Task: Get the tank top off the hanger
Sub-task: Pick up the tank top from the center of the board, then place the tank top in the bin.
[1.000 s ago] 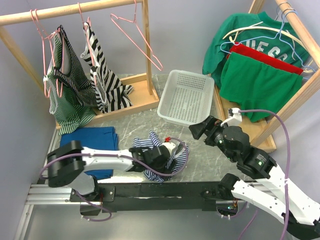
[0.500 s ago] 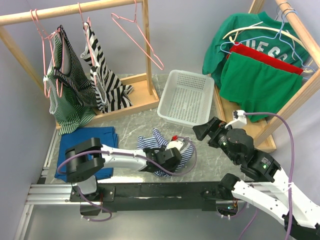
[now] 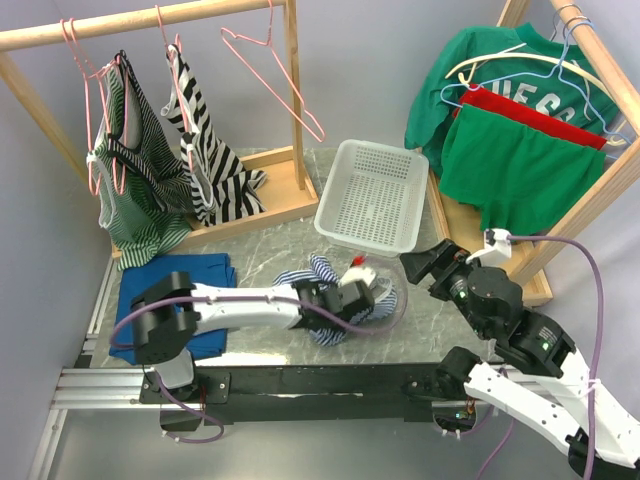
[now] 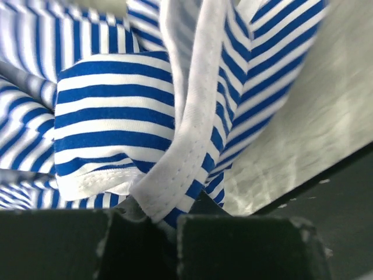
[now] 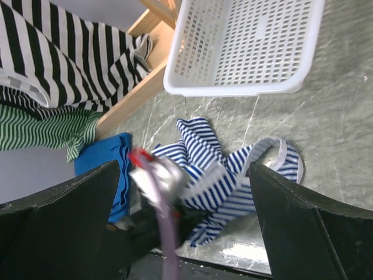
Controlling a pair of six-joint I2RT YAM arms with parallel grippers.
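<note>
The tank top, pinched by the left claw, is best lifted toward 1 o'clock; the right claw is spread, empty.

Soft, even light falls from above in your top view: the table carries only faint shadows and a mild sheen, and the left gripper is smeared by motion blur. Your left wrist view sits very close on the tank top, crisp at the hem and soft toward the top edge, with dark, unfocused fingers below. In your right wrist view the fingers are black silhouettes, the left arm blurs, and glare marks the table's lower edge.
</note>
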